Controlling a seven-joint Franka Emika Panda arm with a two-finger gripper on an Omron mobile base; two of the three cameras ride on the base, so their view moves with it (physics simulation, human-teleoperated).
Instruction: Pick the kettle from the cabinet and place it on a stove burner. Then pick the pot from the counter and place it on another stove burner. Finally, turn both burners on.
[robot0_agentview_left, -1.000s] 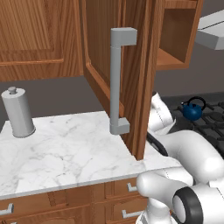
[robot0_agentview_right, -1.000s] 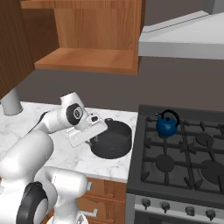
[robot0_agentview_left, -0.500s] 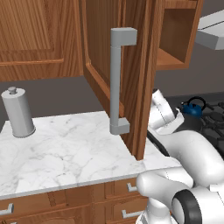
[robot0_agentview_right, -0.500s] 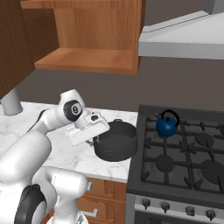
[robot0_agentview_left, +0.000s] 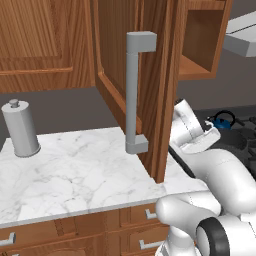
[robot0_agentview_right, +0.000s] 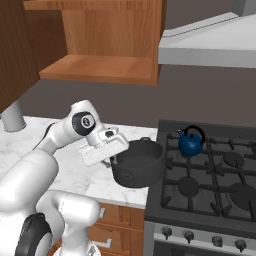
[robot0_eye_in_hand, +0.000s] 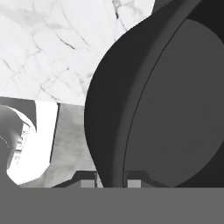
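Right base view: dark round pot (robot0_agentview_right: 138, 163) (lifted, tilted).

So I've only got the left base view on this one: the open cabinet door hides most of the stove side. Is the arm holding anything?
Observer: Yes. The gripper is shut on the pot, clamped on the rim of the side nearest the arm.
Operator: Is the pot on the counter or in the air?
Observer: In the air, tilted, above the edge of the counter beside the stove.
Operator: I can just see something blue past the arm. Is the kettle placed?
Observer: The kettle stands upright on the back left burner.
Operator: Which burner is nearest the pot?
Observer: The front left burner, which is bare.
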